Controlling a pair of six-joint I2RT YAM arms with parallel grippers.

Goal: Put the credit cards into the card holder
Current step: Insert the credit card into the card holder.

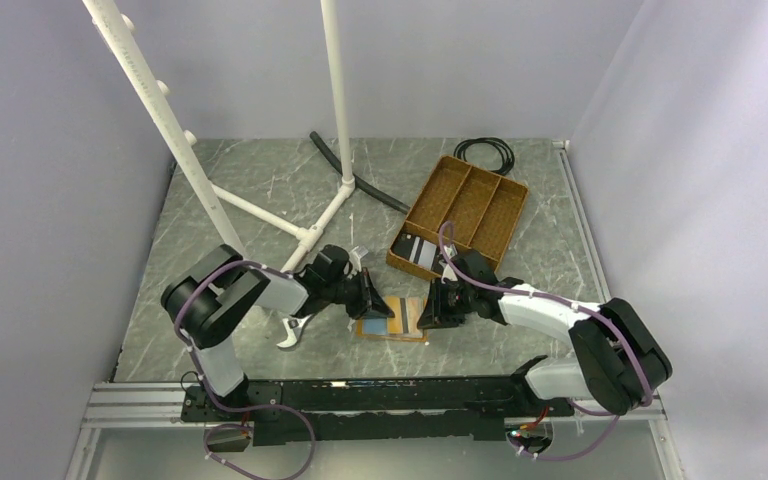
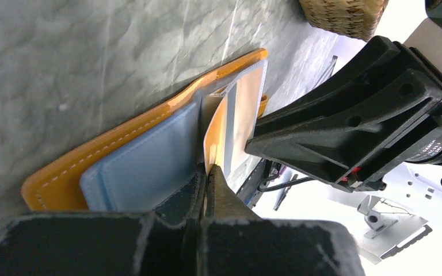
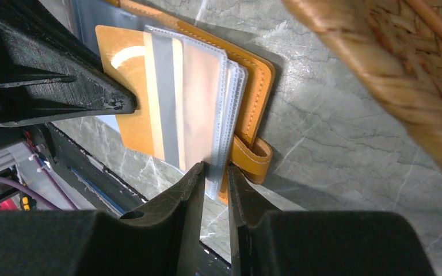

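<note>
The orange-tan card holder point(image 1: 400, 328) lies open on the table between my two grippers; it also shows in the left wrist view point(image 2: 57, 178) and the right wrist view point(image 3: 259, 75). My left gripper point(image 1: 378, 300) point(image 2: 207, 172) is shut on an orange card with a grey stripe point(image 2: 214, 141) point(image 3: 124, 75), which stands partly inside a clear sleeve. My right gripper point(image 1: 428, 312) point(image 3: 214, 172) is part open around the corner of the clear sleeves. A black and white card point(image 1: 415, 252) lies in the brown tray.
The brown divided tray point(image 1: 506, 230) point(image 3: 391, 69) stands just behind the right gripper. A white pipe stand point(image 1: 310, 232) is behind the left arm. A black cable coil point(image 1: 485, 152) and a black hose point(image 1: 360, 180) lie at the back.
</note>
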